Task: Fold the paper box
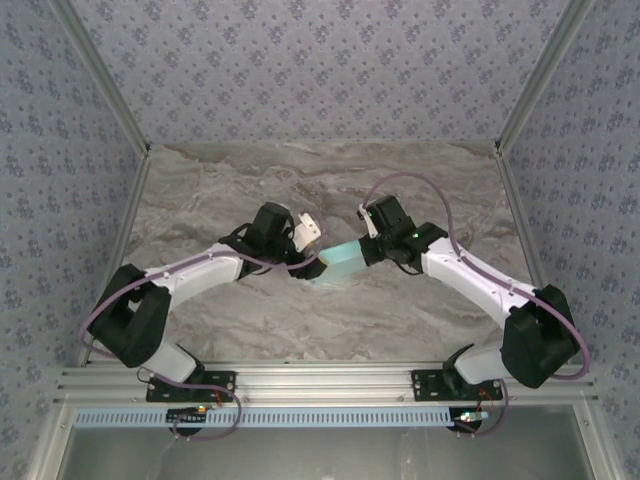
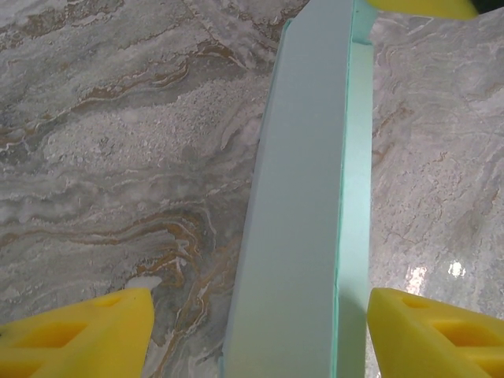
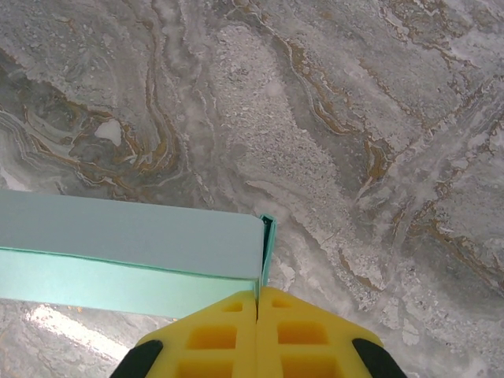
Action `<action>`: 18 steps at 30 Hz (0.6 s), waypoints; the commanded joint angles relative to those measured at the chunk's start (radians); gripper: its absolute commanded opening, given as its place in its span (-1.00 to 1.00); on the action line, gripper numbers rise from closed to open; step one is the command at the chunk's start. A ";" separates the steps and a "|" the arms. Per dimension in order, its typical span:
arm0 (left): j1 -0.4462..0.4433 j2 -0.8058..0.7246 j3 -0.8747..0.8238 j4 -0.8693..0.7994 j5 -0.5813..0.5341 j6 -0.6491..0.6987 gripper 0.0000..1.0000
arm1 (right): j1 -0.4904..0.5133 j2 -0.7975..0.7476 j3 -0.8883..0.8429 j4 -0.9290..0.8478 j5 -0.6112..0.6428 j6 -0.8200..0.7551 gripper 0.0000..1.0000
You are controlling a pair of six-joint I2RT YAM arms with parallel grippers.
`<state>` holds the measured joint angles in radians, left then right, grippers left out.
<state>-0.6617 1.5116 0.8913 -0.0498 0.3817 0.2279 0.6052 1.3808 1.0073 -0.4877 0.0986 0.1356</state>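
The paper box sits mid-frame in the top view, between the two arms, over the marble worktop. The right end effector is pinched shut on a thin card edge at the box's end, and the box runs off to frame left. The left end effector is spread wide astride the box, whose long axis runs up the frame between the fingers; neither looks pressed against it. The box's inside is hidden.
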 commanded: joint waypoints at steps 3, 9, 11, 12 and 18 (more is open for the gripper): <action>0.003 -0.083 -0.009 -0.025 -0.024 -0.096 0.43 | 0.008 -0.005 -0.033 -0.022 0.026 0.040 -1.00; -0.003 -0.156 -0.005 -0.140 -0.084 -0.186 0.33 | 0.013 0.003 -0.016 -0.028 0.027 0.045 -1.00; -0.010 -0.176 -0.001 -0.197 -0.112 -0.193 0.26 | 0.015 0.004 -0.007 -0.034 0.028 0.044 -1.00; -0.015 -0.184 0.004 -0.227 -0.130 -0.192 0.23 | 0.014 0.004 -0.004 -0.036 0.029 0.044 -1.00; -0.057 -0.193 0.013 -0.300 -0.213 -0.187 -0.03 | 0.018 0.007 0.002 -0.039 0.029 0.044 -1.00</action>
<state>-0.7013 1.3312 0.8845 -0.2768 0.2253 0.0513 0.6144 1.3808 0.9947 -0.4709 0.1143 0.1658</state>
